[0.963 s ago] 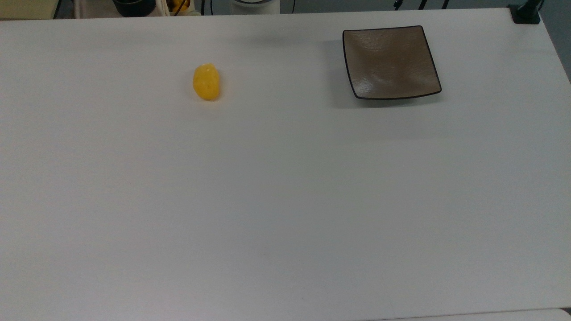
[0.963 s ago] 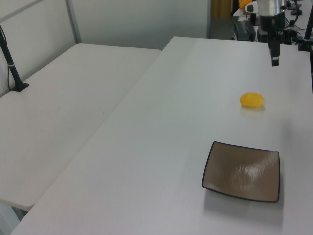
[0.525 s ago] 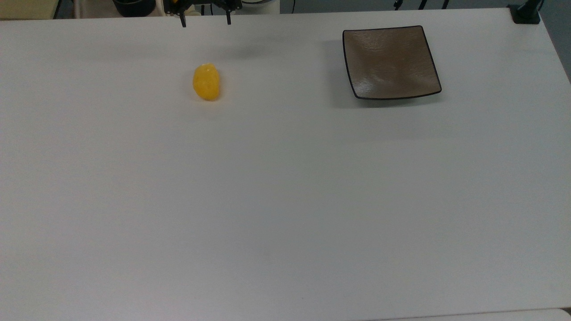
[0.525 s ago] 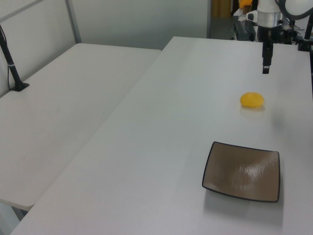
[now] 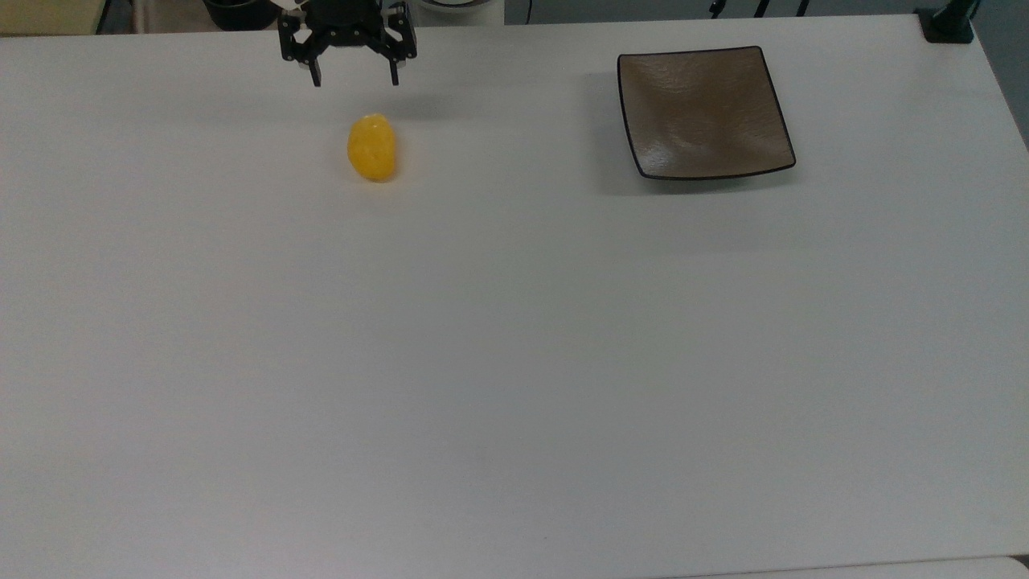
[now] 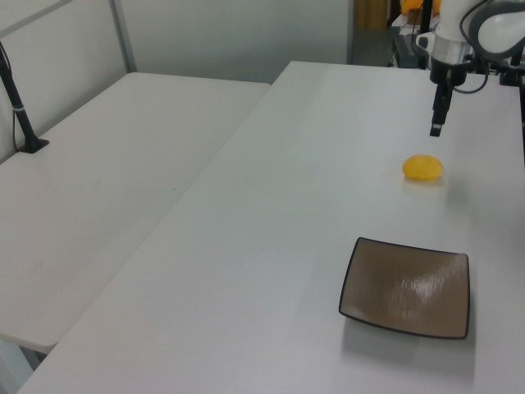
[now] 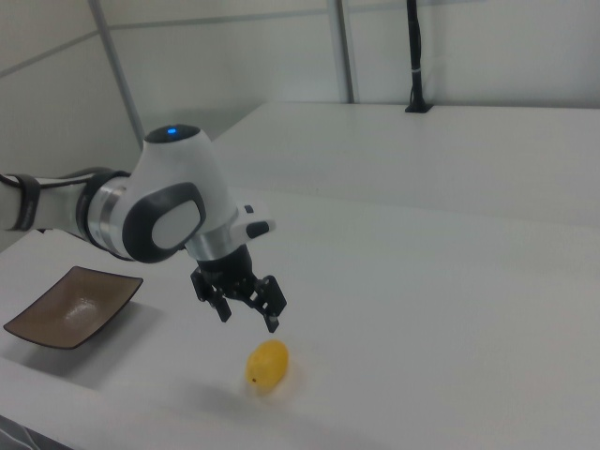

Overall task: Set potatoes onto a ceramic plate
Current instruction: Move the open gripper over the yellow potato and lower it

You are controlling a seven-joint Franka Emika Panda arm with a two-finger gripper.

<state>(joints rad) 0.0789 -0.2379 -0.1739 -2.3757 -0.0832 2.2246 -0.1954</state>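
Observation:
A small yellow potato (image 5: 372,148) (image 6: 422,167) (image 7: 267,365) lies on the white table. The square brown ceramic plate (image 5: 703,112) (image 6: 406,286) (image 7: 72,307) sits well to the top view's right of it, with nothing on it. My gripper (image 5: 354,80) (image 6: 435,130) (image 7: 249,317) hangs open above the table, just past the potato's far end in the top view, fingers pointing down and wide apart. It holds nothing.
The white table (image 5: 514,362) spreads wide below the potato in the top view. A second white table (image 6: 107,164) adjoins it on the left view's left. A black post base (image 5: 947,24) stands at the top view's upper right corner.
My gripper has come in from the top view's upper edge toward the potato and dropped lower. The potato and the plate have not moved.

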